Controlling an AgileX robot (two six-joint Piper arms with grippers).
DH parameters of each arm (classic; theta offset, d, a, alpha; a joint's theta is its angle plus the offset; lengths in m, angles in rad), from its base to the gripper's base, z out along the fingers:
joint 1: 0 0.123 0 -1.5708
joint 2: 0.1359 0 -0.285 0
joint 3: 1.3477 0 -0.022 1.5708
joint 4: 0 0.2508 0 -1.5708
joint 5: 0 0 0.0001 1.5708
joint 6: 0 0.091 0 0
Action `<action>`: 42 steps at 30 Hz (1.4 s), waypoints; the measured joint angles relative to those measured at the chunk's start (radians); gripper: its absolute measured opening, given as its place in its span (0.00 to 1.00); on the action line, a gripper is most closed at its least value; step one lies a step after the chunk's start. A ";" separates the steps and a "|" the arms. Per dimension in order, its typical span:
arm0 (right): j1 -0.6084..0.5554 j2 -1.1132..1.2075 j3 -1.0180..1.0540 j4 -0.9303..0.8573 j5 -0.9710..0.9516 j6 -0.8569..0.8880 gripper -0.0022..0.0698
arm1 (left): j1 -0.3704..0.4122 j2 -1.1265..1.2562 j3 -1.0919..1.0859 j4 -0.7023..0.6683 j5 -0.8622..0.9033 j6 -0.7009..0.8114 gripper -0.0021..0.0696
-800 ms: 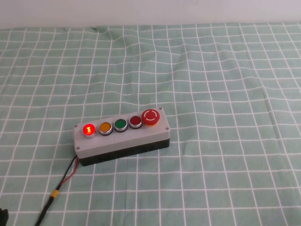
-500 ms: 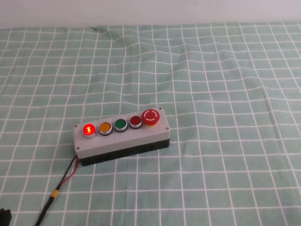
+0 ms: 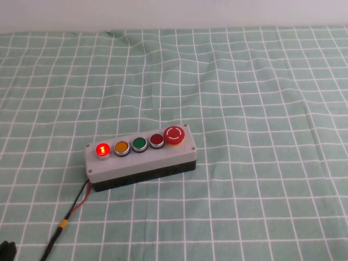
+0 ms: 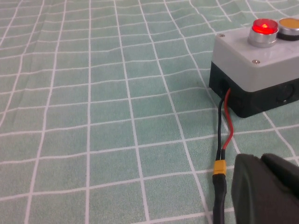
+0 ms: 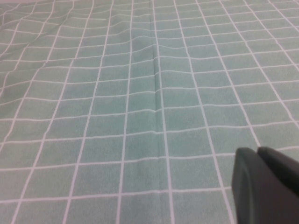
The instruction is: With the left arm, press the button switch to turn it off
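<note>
1. Tablecloth [image 3: 261,98]: one, green with a white grid, covering the whole table up to the pale wall at the far edge. I am seeing wide open cloth on every side of the switch box, most of it to the right and behind.
2. Switch box [image 3: 141,160]: one, grey lid on a black base, lying a little left of centre and toward the near edge, its long side slanting slightly.
3. Cable [image 3: 73,209]: one, red and black wires leaving the box's left end toward the near-left corner, joined at a yellow connector [image 4: 219,167].
4. Buttons: five in a row. A lit red button [image 3: 101,149] is glowing at the left end, marked with what I am reading as "1"; then an orange button [image 3: 121,147], a green button [image 3: 139,143], a dark red button [image 3: 156,140], and a large red mushroom button [image 3: 174,135] with white arrow marks.
5. Left gripper [image 4: 268,189]: held above the table at the near-left corner, well short of the box; I cannot tell its finger state.
6. Right gripper [image 5: 266,184]: hanging over bare cloth; again I cannot tell.
</note>
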 joint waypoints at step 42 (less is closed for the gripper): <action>0.000 0.000 0.000 0.000 0.000 0.000 0.01 | 0.000 0.000 0.000 0.000 -0.816 -0.253 0.02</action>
